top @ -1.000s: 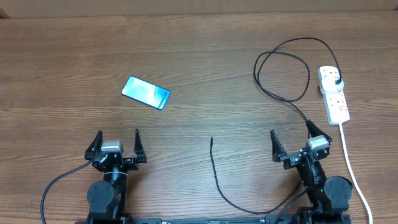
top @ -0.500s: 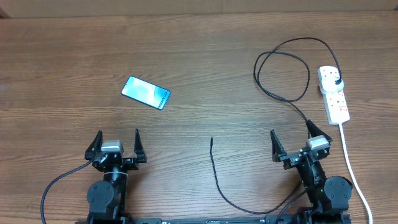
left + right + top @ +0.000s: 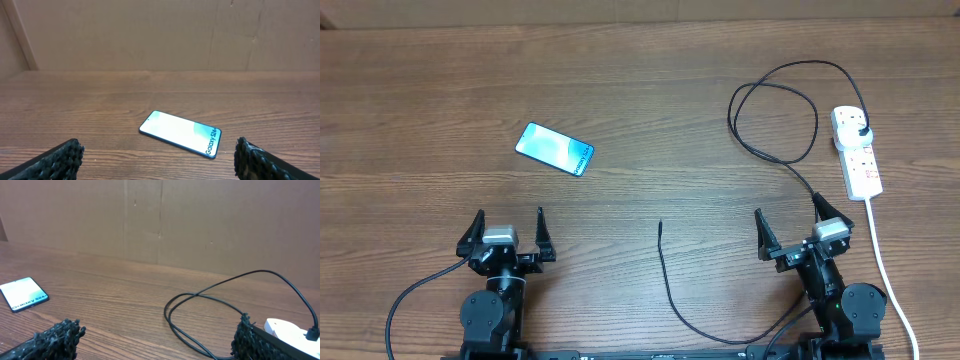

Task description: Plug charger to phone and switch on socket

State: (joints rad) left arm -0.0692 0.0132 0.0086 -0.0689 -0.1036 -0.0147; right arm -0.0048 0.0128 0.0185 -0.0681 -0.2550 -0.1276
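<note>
Beyond the phone, wooden table meets cardboard.

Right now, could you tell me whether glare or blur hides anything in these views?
Overhead: even light, sharp; the phone glows yet keeps a clear outline. Left wrist: screen washed pale, text legible; the left fingers look soft at the bottom corners. Right wrist: the charger loop is crisp; the socket is bright white, cut by the frame.

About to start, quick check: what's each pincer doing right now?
Left pincer: open, holding nothing.
Right pincer: open, holding nothing.
</note>
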